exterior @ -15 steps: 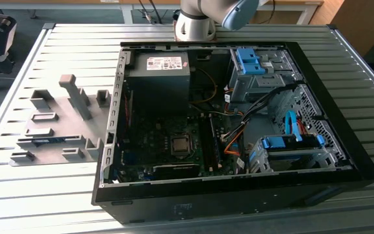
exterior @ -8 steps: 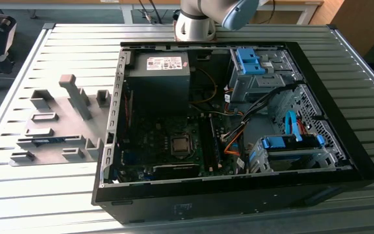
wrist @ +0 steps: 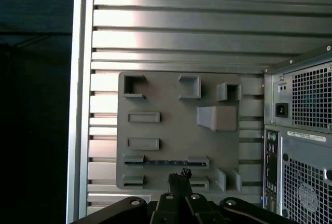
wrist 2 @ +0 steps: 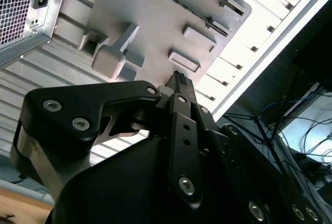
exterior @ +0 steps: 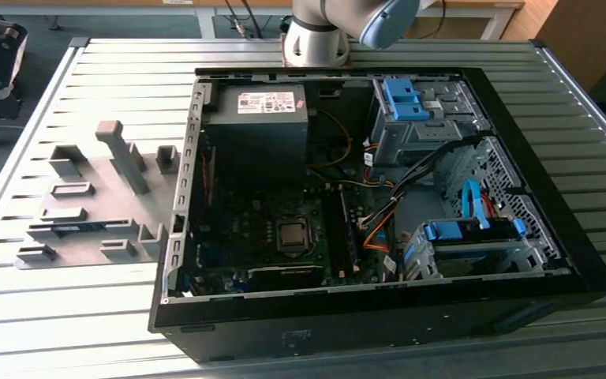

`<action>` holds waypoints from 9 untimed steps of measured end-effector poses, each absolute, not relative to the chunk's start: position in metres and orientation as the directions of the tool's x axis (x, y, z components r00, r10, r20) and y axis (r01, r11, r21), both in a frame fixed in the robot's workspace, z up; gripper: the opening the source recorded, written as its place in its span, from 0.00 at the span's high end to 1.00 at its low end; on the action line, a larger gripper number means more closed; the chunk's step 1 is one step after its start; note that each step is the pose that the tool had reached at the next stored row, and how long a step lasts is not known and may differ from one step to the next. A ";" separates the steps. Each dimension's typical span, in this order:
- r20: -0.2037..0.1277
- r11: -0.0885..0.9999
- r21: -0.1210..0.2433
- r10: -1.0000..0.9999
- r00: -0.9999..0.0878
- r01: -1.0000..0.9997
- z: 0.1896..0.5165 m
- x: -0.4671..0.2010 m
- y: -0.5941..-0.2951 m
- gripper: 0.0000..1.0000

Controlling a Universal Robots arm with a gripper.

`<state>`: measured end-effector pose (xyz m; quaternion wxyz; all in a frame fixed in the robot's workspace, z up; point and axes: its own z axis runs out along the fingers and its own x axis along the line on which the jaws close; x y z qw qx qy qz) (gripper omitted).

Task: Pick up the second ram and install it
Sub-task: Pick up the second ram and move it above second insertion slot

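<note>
Gripper (wrist: 179,175) hangs over thin, flat blue ram (wrist: 166,162).

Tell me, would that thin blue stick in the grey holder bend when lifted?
Probably not: the blue stick spans two grey holder blocks without sagging. Being thin, it's likely light, though perhaps fragile edge-on.

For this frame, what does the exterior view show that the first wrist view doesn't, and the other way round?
Exterior view: the inside of the open computer case, with the motherboard, power supply and blue drive caddies.
First wrist view: the case's rear panel with its power socket, and the gripper, jaws together.
Both: the second ram lying in the grey holder tray on the slatted table.
</note>
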<state>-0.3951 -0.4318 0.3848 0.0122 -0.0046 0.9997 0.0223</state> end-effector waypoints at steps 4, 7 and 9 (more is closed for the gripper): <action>-0.024 0.996 0.044 -0.076 -0.997 -0.077 0.385 -0.395 -0.432 0.89; -0.024 0.992 0.044 -0.121 -0.992 -0.122 0.384 -0.395 -0.432 0.89; -0.024 0.987 0.044 -0.153 -0.988 -0.154 0.384 -0.395 -0.432 0.89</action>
